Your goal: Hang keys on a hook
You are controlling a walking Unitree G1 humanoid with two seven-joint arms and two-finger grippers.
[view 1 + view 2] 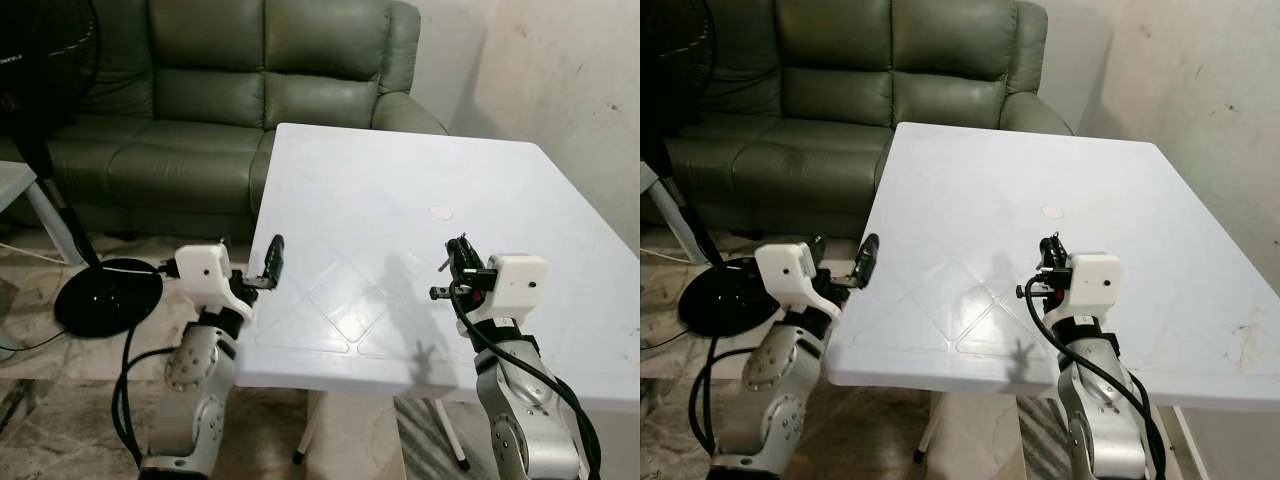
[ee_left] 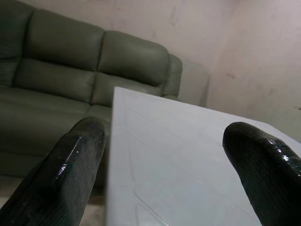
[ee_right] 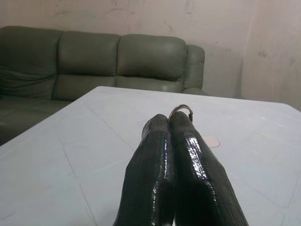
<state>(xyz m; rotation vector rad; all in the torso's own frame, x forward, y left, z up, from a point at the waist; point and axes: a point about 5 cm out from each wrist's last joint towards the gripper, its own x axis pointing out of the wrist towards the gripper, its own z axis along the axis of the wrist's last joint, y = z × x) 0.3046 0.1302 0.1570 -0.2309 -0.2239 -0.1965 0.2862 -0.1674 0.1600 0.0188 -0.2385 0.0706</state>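
Note:
My right gripper (image 1: 459, 246) hovers just above the white table (image 1: 400, 190) near its front edge, with the fingers pressed together. A small metal key ring (image 3: 181, 110) pokes out from between the fingertips (image 3: 160, 123); the keys themselves are hidden. My left gripper (image 1: 274, 252) is held at the table's left edge, its two black fingers (image 2: 77, 141) spread wide with nothing between them. A small pale round disc (image 1: 440, 212) lies on the table a little beyond the right gripper.
A green leather sofa (image 1: 250, 80) stands behind the table. A black fan with a round base (image 1: 108, 293) is on the floor at the left. A stained wall (image 1: 570, 70) runs close along the table's right side.

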